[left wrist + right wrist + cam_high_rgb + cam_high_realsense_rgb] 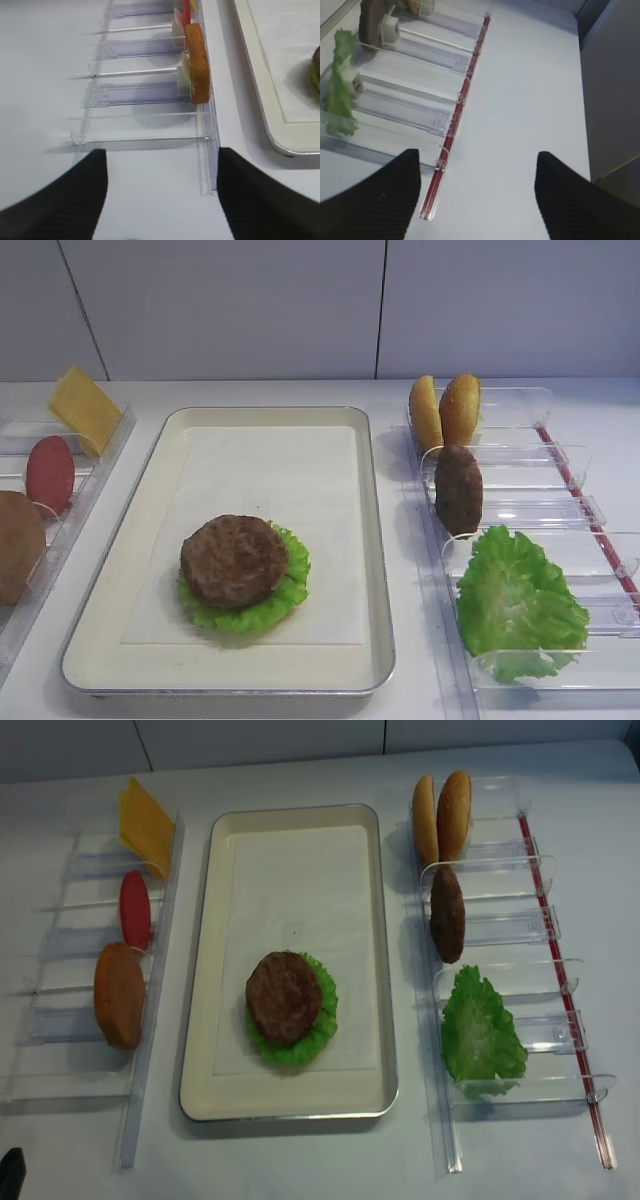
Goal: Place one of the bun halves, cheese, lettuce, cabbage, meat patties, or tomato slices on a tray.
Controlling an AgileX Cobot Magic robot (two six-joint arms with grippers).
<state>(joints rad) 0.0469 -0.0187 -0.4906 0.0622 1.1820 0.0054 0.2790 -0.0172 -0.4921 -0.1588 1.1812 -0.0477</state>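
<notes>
At far left of the overhead frame, cheese (146,825), tomato slice (134,909) and bun half (119,994) racked, centre tray (196,1020) holding patty (284,996) on lettuce (322,1023), my right claw (477,197) fingers spread apart, empty, left claw (162,192) likewise.

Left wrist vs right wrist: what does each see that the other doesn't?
Left wrist only: the orange-brown bun half standing on edge in the left rack, the tray corner, the open left gripper.

Right wrist only: the lettuce, the standing meat patty, the right rack with its red strip, the open right gripper.

Both: white tabletop, wide-set black fingers holding nothing.
</notes>
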